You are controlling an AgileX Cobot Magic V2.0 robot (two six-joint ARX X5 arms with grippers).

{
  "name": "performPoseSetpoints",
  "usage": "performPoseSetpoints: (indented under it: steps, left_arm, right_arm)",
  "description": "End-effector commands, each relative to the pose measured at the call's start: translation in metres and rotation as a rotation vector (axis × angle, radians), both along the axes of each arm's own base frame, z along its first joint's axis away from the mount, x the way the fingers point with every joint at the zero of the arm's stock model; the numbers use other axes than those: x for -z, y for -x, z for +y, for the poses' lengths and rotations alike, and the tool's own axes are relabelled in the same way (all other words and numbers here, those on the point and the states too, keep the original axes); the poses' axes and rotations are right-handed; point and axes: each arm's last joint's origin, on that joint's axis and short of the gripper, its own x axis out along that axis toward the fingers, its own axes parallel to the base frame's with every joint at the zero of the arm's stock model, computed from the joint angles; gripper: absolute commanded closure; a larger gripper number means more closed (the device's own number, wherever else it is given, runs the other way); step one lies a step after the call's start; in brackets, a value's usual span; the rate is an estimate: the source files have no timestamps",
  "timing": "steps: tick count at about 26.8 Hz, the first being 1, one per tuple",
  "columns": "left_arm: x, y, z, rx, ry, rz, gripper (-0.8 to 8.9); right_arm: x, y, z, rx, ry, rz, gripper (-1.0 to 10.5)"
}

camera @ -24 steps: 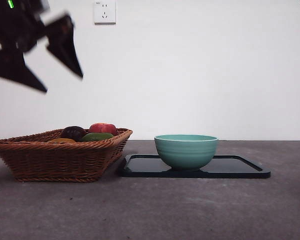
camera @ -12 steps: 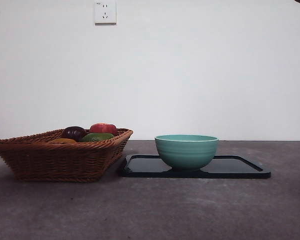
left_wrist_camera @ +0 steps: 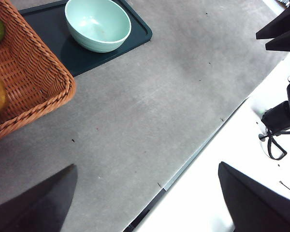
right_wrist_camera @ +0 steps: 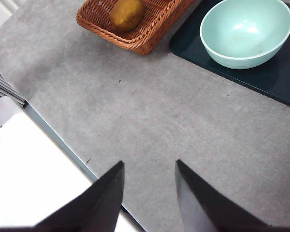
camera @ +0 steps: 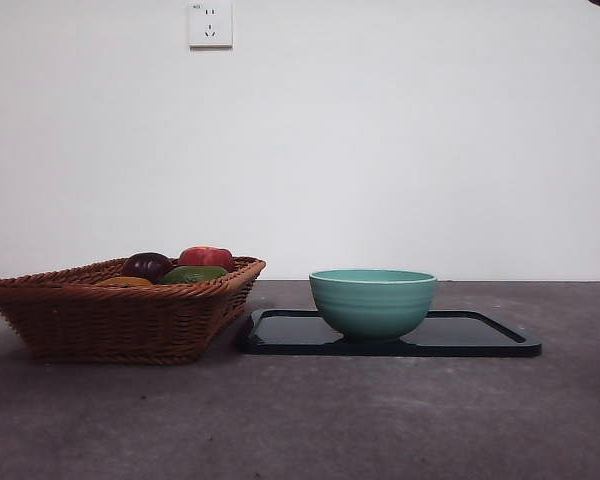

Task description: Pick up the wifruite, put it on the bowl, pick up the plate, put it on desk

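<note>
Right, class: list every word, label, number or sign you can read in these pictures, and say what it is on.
Wall socket: a tiny dark mark in its upper left corner, too small to read.
Bowl, tray, basket, fruit: no writing shows.
No readable text in any view.

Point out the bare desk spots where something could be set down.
Bare desk runs along the near side, in front of the wicker basket and the dark tray. It is crowded where basket and tray nearly meet; the bowl sits on the tray.
</note>
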Motion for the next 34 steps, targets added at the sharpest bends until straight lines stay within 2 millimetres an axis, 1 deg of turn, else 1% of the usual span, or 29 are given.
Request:
performPoseSetpoints:
  steps: [1, 8, 11, 12, 16, 18, 21, 24, 27, 28, 30, 31, 34]
  left_arm:
    - [-0.006, 0.0, -0.001, 0.015, 0.002, -0.03, 3.49]
    - [-0.006, 0.0, -0.001, 0.015, 0.002, -0.031, 3.49]
    - [-0.006, 0.0, -0.001, 0.015, 0.002, -0.031, 3.49]
    - [-0.006, 0.0, -0.001, 0.015, 0.002, -0.031, 3.49]
    - [-0.006, 0.0, -0.001, 0.015, 0.002, -0.031, 3.49]
    - [-0.006, 0.0, -0.001, 0.015, 0.002, -0.031, 3.49]
    - [-0.006, 0.0, -0.001, 0.015, 0.002, -0.031, 3.49]
    - [-0.006, 0.0, -0.001, 0.015, 0.003, -0.033, 3.49]
    - [-0.006, 0.0, -0.001, 0.015, 0.003, -0.033, 3.49]
    - [-0.006, 0.0, -0.001, 0.015, 0.003, -0.033, 3.49]
    - [-0.006, 0.0, -0.001, 0.015, 0.003, -0.033, 3.49]
    - [-0.006, 0.0, -0.001, 0.015, 0.003, -0.033, 3.49]
    - [-0.006, 0.0, -0.001, 0.015, 0.003, -0.033, 3.49]
  right_arm:
    - [-0.003, 0.0, 0.001, 0.004, -0.012, -0.003, 7.8]
    - [-0.003, 0.0, 0.001, 0.021, -0.025, 0.014, 7.8]
    - [-0.005, -0.002, 0.001, 0.072, -0.049, 0.029, 7.7]
    - [-0.006, -0.003, 0.001, 0.098, -0.059, 0.029, 7.6]
    - [-0.014, -0.012, 0.004, 0.177, -0.09, 0.005, 6.3]
    - [-0.021, -0.021, 0.006, 0.232, -0.063, -0.009, 6.2]
    - [-0.036, -0.037, 0.011, 0.28, -0.031, -0.031, 6.2]
    - [-0.053, -0.062, 0.017, 0.318, 0.015, -0.057, 6.2]
    - [-0.065, -0.094, 0.024, 0.332, 0.051, -0.058, 6.2]
    - [-0.068, -0.109, 0.027, 0.338, 0.066, -0.053, 6.2]
    - [-0.069, -0.127, 0.031, 0.341, 0.085, -0.043, 6.2]
    - [-0.069, -0.141, 0.034, 0.344, 0.099, -0.033, 6.2]
    - [-0.062, -0.172, 0.04, 0.349, 0.134, 0.001, 6.2]
